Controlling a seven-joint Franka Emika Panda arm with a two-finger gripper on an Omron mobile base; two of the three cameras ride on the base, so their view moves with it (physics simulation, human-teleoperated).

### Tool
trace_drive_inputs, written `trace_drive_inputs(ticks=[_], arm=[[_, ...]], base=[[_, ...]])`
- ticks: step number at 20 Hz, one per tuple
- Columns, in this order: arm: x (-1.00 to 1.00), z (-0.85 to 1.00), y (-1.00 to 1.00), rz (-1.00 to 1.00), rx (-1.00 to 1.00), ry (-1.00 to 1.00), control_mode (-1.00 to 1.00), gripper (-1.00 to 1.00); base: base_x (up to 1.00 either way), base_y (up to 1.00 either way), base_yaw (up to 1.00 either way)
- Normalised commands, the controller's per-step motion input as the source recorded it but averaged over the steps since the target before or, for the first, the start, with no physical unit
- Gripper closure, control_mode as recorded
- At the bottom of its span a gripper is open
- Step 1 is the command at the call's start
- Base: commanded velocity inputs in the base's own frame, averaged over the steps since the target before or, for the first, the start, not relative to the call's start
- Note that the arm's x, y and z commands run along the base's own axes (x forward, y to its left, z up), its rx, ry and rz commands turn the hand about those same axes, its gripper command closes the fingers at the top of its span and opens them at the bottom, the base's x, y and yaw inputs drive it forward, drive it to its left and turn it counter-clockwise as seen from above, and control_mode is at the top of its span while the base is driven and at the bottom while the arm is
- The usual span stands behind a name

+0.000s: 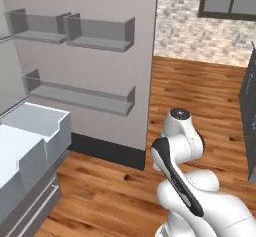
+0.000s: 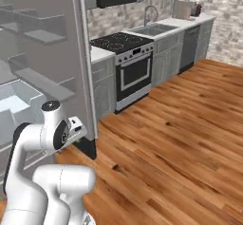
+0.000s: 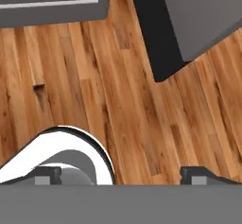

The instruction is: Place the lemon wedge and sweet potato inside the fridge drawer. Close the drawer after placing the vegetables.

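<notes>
Wood-plank floor (image 3: 94,100) runs under everything, warm brown with a dark knot off to one side in the hand view. Nearest, the gripper (image 3: 120,175) points straight down at bare planks; its two dark fingertips (image 3: 47,175) stand far apart at the bottom of that view, spread wide with nothing between them. Just beyond the fingers the floor carries on, and past it, up and to the right in the hand view, the black bottom edge of the open fridge door (image 3: 189,24) crosses the picture. Up and to the left of the fingers lies a flat grey drawer front (image 3: 52,5) with a pale bar handle.

From the left base view, the arm (image 1: 182,181) is folded low over the floor. Well off to the arm's left the fridge drawer (image 1: 35,136) stands pulled out, a pale box with open top; its inside cannot be made out. Lemon wedge and sweet potato cannot be picked out anywhere. Behind the drawer the door's inner face carries grey shelves (image 1: 100,36).

Farther off in the right base view stand a stove (image 2: 126,62) with a black top, grey cabinets (image 2: 166,53), a sink (image 2: 152,28) and a stone wall (image 2: 118,15).
</notes>
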Motion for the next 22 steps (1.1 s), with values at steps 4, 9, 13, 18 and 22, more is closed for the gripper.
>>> trace_drive_inputs(ticks=[4,9,13,18,22], arm=[[0.0,0.0,0.0,0.0,0.0,0.0,1.0,-1.0],[0.0,0.0,0.0,0.0,0.0,0.0,1.0,-1.0],[0.0,0.0,0.0,0.0,0.0,0.0,1.0,-1.0],[0.0,0.0,0.0,0.0,0.0,0.0,1.0,-1.0],[0.0,0.0,0.0,0.0,0.0,0.0,1.0,-1.0]], base=[[-0.02,-0.66,-0.6],[0.42,-0.61,-0.23],[0.98,-0.21,0.01],[1.0,0.0,0.17],[1.0,0.0,0.29]])
